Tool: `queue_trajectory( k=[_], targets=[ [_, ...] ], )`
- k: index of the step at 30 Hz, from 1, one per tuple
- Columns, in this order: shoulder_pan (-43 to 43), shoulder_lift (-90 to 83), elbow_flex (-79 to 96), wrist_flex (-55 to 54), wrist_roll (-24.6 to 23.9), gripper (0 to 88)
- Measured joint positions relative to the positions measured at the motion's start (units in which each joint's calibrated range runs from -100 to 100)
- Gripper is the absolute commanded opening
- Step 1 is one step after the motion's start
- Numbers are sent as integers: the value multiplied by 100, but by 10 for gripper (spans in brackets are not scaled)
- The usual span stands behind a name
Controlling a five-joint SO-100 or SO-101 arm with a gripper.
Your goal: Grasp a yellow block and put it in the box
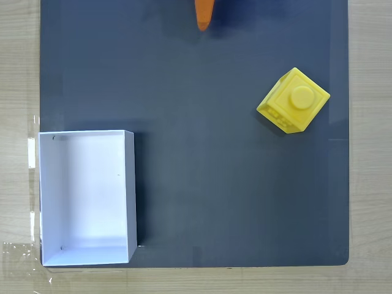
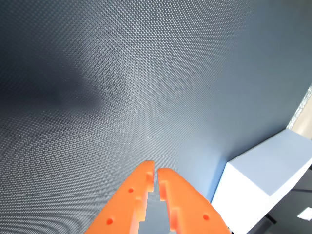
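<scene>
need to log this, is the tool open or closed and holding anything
Tool: closed, tips nearly touching, holding nothing.

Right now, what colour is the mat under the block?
Dark grey mat, finely textured; the wrist view shows the weave best.

The dark grey mat (image 1: 214, 184) looks matt with a fine woven grain; the bright yellow plastic block (image 1: 293, 101) is smooth, the white thin-walled box (image 1: 130, 190) matt like card, the light wooden surface (image 1: 18, 73) grained
</scene>
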Motion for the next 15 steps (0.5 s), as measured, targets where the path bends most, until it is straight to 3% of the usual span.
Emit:
queue_trajectory(
  k=[6,15],
  targets=[
    [9,287,0,-225,0,10],
    [18,3380,-1789,-2311,0,10]
  ],
)
